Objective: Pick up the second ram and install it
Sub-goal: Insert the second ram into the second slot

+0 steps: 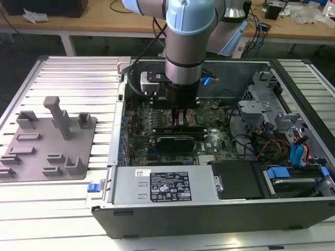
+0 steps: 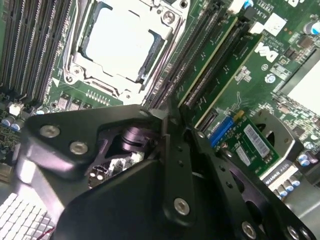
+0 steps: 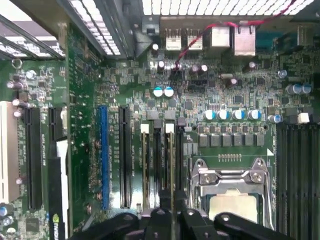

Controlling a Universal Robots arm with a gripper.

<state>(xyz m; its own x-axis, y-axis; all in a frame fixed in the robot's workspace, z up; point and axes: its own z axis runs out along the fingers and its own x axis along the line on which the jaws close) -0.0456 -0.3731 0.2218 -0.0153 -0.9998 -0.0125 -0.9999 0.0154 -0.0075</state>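
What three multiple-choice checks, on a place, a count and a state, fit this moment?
1. The tool is over: A the grey fixture; B the memory slots beside the CPU socket; C the drive bay.
2. Green sticks standing in slots at the tool: A none; B two; C five.
3. The CPU socket is: A under a heatsink; B uncovered; C under cables.
Key: 1 B, the tool sits by the CPU socket; 2 B, the second ram stands beside another stick; 3 B, its bare chip shows.

Fixture blocks (image 1: 49, 141) — beside computer case (image 1: 209, 209)
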